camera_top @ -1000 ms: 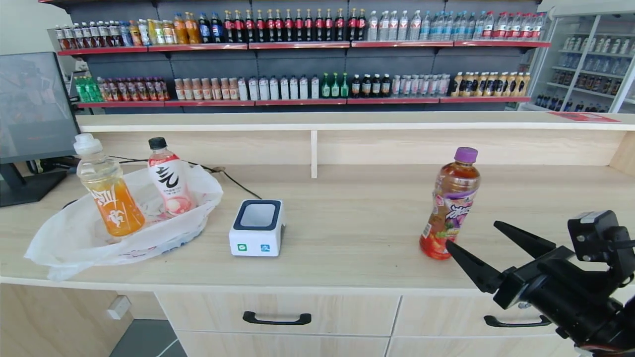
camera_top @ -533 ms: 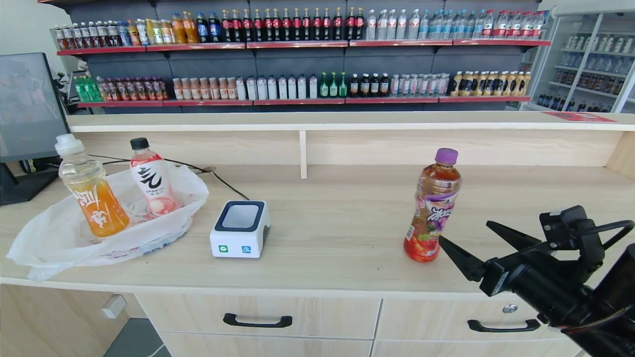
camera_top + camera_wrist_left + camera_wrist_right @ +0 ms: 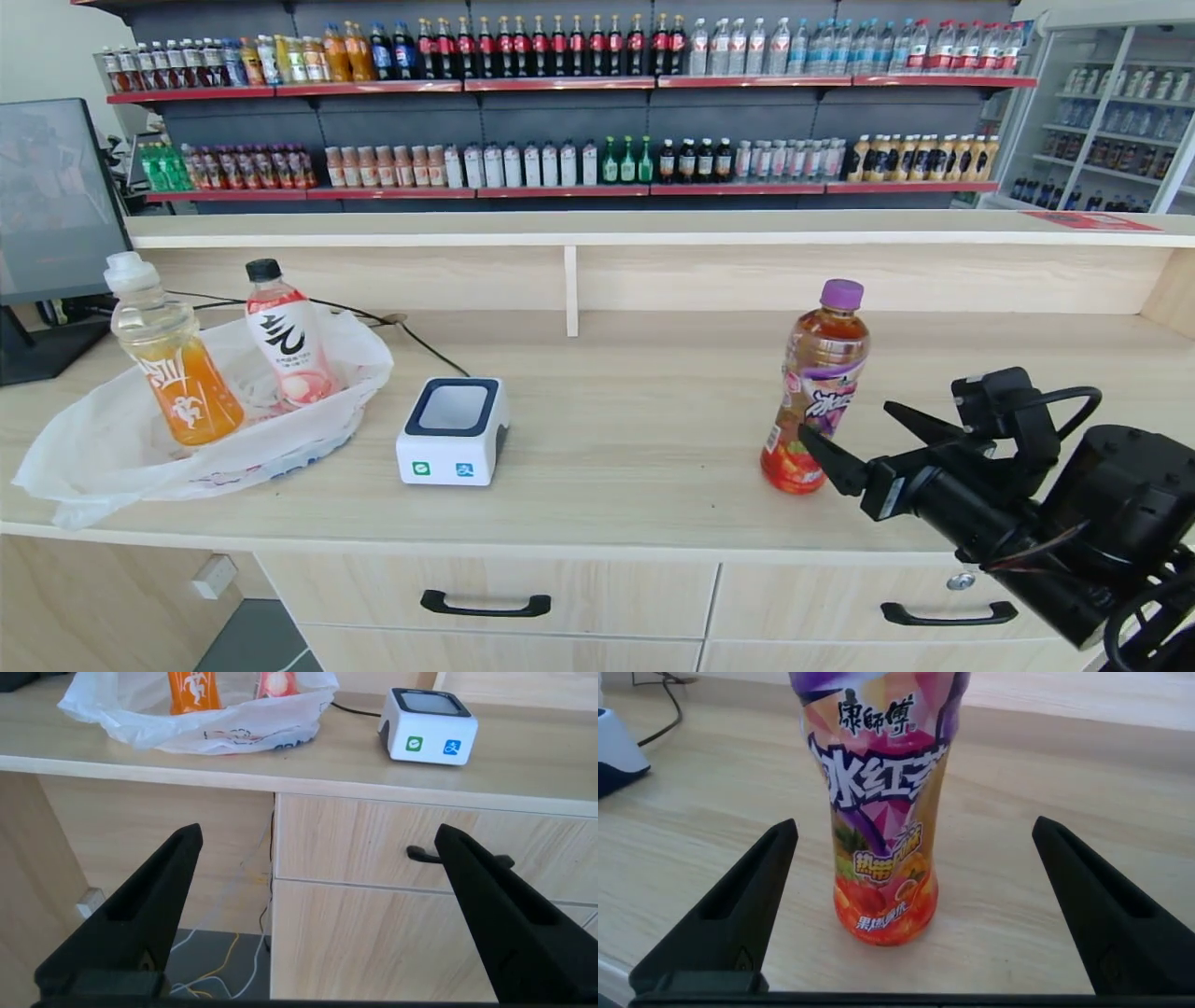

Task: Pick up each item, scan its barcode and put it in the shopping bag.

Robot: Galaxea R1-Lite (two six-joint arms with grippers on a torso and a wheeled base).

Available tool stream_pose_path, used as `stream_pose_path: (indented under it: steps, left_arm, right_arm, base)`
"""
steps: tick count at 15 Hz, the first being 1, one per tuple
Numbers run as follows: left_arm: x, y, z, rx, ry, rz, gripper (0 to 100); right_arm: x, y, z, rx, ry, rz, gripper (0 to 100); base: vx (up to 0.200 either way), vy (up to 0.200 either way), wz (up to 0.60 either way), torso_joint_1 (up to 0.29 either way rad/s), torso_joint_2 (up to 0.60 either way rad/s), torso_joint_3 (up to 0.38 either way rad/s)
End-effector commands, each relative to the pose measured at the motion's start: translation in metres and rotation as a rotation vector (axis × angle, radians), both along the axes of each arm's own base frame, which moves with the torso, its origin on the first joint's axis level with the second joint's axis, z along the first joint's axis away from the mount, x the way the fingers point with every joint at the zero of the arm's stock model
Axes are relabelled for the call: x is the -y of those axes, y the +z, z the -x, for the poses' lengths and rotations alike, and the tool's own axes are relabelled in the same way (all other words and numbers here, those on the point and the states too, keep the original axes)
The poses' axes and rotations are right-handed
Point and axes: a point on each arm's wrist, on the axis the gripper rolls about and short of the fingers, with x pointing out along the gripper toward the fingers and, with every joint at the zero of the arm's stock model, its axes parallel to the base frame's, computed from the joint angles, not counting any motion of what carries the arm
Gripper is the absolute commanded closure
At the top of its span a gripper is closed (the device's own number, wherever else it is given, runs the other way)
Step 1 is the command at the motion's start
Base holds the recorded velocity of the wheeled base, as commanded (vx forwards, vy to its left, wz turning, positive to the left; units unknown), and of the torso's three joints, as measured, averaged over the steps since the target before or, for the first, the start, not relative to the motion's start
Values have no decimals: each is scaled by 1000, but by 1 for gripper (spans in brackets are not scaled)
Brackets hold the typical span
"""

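Observation:
A purple-capped tea bottle point(image 3: 819, 387) point(image 3: 881, 812) stands upright on the wooden counter point(image 3: 635, 420), right of centre. My right gripper point(image 3: 854, 434) point(image 3: 915, 905) is open just to its right at label height, fingers on either side of the line to the bottle, not touching. A white shopping bag point(image 3: 121, 448) point(image 3: 206, 723) lies at the left and holds an orange drink bottle point(image 3: 168, 355) and a pink-labelled bottle point(image 3: 285, 336). The white barcode scanner point(image 3: 454, 429) point(image 3: 430, 726) sits between bag and tea bottle. My left gripper point(image 3: 318, 905) hangs open below the counter, in front of the drawers.
A monitor point(image 3: 51, 224) stands at the far left, with a cable point(image 3: 420, 345) running across the counter behind the bag. A raised ledge point(image 3: 653, 229) backs the counter. Drawers with black handles point(image 3: 484, 605) lie under the front edge. Drink shelves fill the background.
The head camera swung right early on. Since then my right gripper has advanced left and slightly down toward the tea bottle, its fingertips now level with the lower label.

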Motion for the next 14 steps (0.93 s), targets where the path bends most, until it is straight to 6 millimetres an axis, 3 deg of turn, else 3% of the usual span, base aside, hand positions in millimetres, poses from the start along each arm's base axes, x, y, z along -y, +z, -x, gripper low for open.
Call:
stream_pose_path:
  steps: [1,14]
  left_arm:
    - [0,0,0,0,1,0,0]
    - [0,0,0,-1,0,0,0]
  right_arm:
    - [2,-3,-11,2,-22,2,0]
    - [-16,-8,-54,51,-17,5,0]
  base:
    - [0,0,0,0,0,0]
    - [0,0,0,0,0,0]
